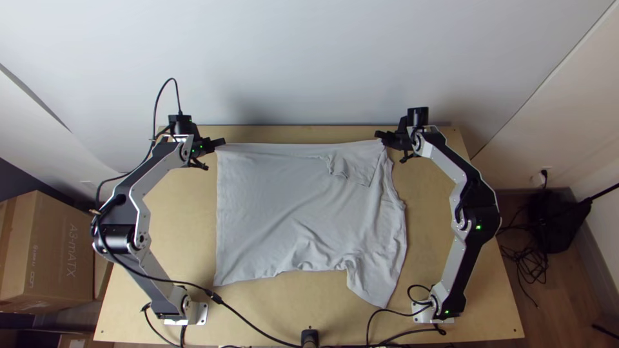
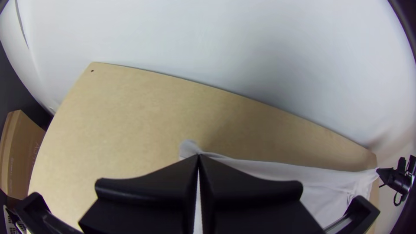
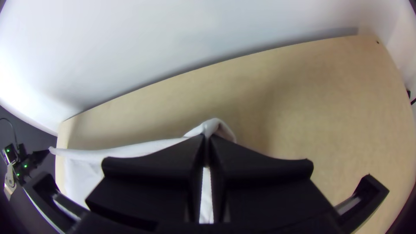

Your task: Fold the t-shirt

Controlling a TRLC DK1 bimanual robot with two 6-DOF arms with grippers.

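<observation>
We listed, nearest first: one light wooden counter (image 1: 290, 303); on it, one pale grey t-shirt (image 1: 271, 206), spread across the middle, rumpled near its near edge. At the t-shirt's far edge we counted two grippers: the left gripper (image 1: 221, 142), fingers clenched on the left corner; the right gripper (image 1: 379, 136), fingers clenched on the right corner. Behind, we noted one pale wall (image 1: 309, 64).
</observation>
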